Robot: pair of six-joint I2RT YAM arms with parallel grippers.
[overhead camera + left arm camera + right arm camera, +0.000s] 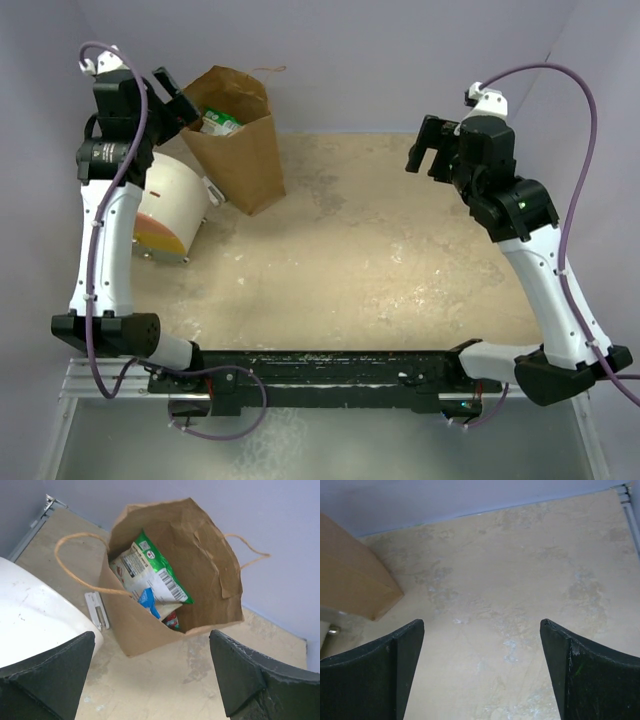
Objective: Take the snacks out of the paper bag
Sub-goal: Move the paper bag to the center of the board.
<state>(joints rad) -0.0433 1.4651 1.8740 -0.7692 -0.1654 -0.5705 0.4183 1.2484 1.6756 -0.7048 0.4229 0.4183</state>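
The brown paper bag (240,140) stands open at the back left of the table; it also shows in the left wrist view (150,625) and its lower corner in the right wrist view (355,580). Inside it lie a green-white packet (150,575), a small blue packet (148,601) and a red one (171,621); the green-white packet also peeks out in the top view (220,122). My left gripper (172,98) is open and empty, raised just left of the bag's mouth. My right gripper (428,150) is open and empty, raised over the right half of the table.
A cream cylinder with an orange end (170,210) lies left of the bag, close under my left arm. A small white block (96,610) lies between the cylinder and the bag. Purple walls close the back and sides.
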